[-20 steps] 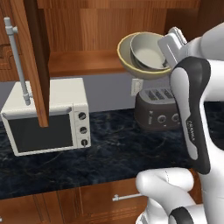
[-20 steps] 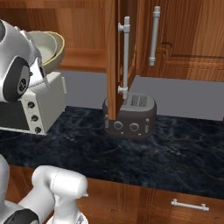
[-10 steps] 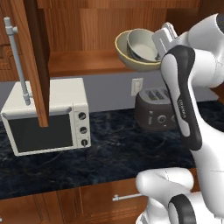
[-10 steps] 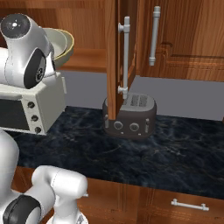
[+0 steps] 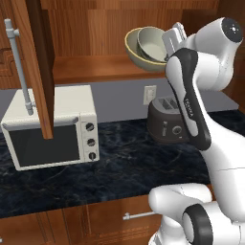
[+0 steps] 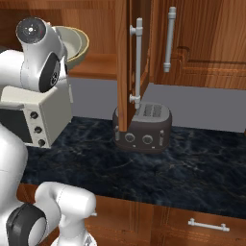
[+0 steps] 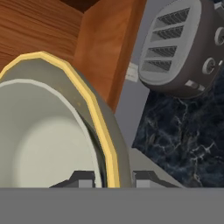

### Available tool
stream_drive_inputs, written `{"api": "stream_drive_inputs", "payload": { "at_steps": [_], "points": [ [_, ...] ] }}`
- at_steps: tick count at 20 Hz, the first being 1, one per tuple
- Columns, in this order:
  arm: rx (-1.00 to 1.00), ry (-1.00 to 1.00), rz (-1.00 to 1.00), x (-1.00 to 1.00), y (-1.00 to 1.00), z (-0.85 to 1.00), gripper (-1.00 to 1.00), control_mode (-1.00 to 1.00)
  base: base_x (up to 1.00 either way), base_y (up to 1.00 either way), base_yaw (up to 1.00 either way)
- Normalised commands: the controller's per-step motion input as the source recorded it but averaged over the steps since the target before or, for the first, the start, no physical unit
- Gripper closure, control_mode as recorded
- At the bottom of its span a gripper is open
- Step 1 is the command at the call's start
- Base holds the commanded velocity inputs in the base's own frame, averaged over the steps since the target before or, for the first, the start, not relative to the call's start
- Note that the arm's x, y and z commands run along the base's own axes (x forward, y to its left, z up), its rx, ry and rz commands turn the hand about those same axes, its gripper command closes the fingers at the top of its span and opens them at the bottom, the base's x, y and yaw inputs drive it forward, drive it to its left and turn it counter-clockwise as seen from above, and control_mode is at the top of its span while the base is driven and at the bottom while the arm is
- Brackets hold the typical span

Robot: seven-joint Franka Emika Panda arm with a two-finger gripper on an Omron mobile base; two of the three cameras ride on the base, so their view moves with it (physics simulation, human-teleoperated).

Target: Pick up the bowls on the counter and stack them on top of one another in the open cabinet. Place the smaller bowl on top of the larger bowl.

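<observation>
1. The smaller bowl (image 5: 154, 44) sits nested in the larger bowl (image 5: 139, 56), both tilted, at the open cabinet (image 5: 95, 67) shelf's right end;
2. My end effector (image 7: 113, 178) is closed narrowly on both rims, fingers (image 7: 83, 178) astride them;
3. Below: toaster (image 5: 167, 122), microwave (image 5: 50, 127), worktop (image 5: 110, 167).

Matt ceramic bowls (image 5: 146, 48); wood cabinet (image 5: 95, 67); glossy marble counter (image 5: 115, 167).

Smaller bowl (image 5: 154, 42) nested in larger bowl (image 5: 136, 55) (both tilted), held at open cabinet (image 5: 91, 67) shelf.
</observation>
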Motion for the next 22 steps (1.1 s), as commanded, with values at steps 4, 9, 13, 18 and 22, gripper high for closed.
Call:
{"api": "stream_drive_inputs", "payload": {
  "at_steps": [4, 9, 13, 18, 22],
  "points": [
    [0.06, 0.0, -0.03, 0.39, 0.0, 0.0, 1.0, -1.0, 0.0, 0.0, 0.0],
    [0.01, -0.02, 0.0, 0.03, 0.0, 0.0, 1.0, -1.0, 0.0, 0.0, 0.0],
    [0.04, 0.0, 0.0, 0.06, 0.0, -0.03, 1.0, -1.0, 0.0, 0.0, 0.0],
    [0.0, 0.0, 0.0, 0.19, 0.0, -0.1, 1.0, -1.0, 0.0, 0.0, 0.0],
    [0.02, 0.04, 0.0, 0.51, 0.0, 0.0, 1.0, -1.0, 0.0, 0.0, 0.0]
  ]
}}
